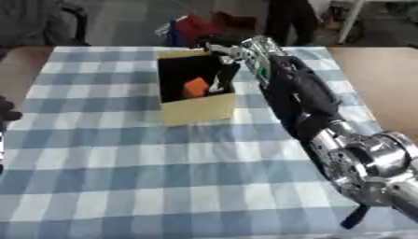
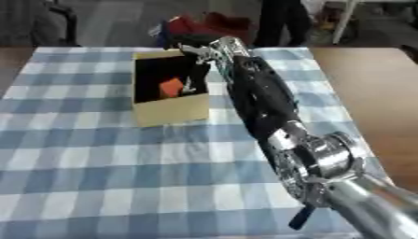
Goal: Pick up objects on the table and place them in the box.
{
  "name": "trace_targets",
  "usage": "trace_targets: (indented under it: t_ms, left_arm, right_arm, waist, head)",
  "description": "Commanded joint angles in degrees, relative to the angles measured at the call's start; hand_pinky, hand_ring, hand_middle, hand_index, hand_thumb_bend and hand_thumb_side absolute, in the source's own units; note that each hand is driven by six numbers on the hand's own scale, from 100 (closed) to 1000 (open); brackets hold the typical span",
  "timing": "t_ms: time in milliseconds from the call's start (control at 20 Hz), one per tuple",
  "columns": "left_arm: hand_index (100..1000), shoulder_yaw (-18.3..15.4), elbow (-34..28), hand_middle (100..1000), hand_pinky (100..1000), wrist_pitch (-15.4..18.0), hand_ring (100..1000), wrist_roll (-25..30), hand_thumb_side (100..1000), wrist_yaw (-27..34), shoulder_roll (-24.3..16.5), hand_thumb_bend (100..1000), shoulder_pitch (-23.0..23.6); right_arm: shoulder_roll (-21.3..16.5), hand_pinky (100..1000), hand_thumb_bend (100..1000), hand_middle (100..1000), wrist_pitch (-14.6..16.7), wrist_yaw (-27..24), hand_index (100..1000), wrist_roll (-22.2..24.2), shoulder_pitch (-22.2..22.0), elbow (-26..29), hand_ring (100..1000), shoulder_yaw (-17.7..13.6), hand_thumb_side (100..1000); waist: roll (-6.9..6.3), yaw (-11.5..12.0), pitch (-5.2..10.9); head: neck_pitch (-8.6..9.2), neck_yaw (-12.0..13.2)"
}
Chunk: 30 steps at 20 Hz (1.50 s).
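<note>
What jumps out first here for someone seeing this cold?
The robot's right arm, black with silver joints, sweeps from the lower right corner diagonally up to the cardboard box. Its right hand reaches into the box's open top at the far middle of the blue checked tablecloth; how the fingers stand cannot be made out. An orange object shows inside against the dark interior, and the left hand peeks in at the left edge.
</note>
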<state>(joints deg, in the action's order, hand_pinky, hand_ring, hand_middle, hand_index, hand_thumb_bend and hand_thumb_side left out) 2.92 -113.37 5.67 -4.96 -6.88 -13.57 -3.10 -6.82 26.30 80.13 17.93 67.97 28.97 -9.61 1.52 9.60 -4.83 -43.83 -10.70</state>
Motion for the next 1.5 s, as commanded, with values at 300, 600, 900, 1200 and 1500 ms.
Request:
trace_targets:
  t_ms: [300,600,900,1200,1500]
  left_arm:
    - [748,-0.19,-0.40,646,839,0.16,661,0.00,591,0.06,-0.74,100,-0.64]
    - [748,-0.47,-0.20,647,839,0.17,661,-0.26,592,-0.06,-0.98,100,-0.54]
    - [747,-0.75,-0.02,648,839,0.20,662,-0.55,592,-0.23,-1.13,100,-0.29]
    - [747,-1.02,0.05,650,839,0.17,662,-0.82,592,-0.45,-1.32,100,0.24]
    - [747,-1.14,0.06,651,839,0.17,662,-0.95,591,-0.64,-1.54,100,0.65]
  right_arm:
    - [-4.29,810,625,933,-2.18,-0.57,994,-3.17,2.34,2.42,858,-2.55,333]
    - [-9.46,804,541,906,-10.37,-2.84,979,-4.86,2.51,2.13,840,-6.76,333]
    - [-14.83,801,539,885,-21.25,-3.95,969,-7.90,1.23,0.14,825,-11.08,317]
    - [-19.97,798,544,866,-31.68,-6.00,959,-12.48,-0.05,-2.36,815,-14.30,304]
    - [-24.58,797,518,866,-37.42,-10.99,956,-19.72,-1.10,-12.11,819,-10.22,297]
  waist:
    - [0.14,-0.23,0.97]
    - [0.60,-1.02,1.35]
    - [0.84,-2.09,1.62]
    - [0.95,-3.43,1.97]
    - [1.05,-4.36,2.28]
  head:
    - [-0.29,0.37]
    - [-0.29,1.11]
    - [-0.29,1.93]
    - [-0.29,2.93]
    - [-0.29,3.58]
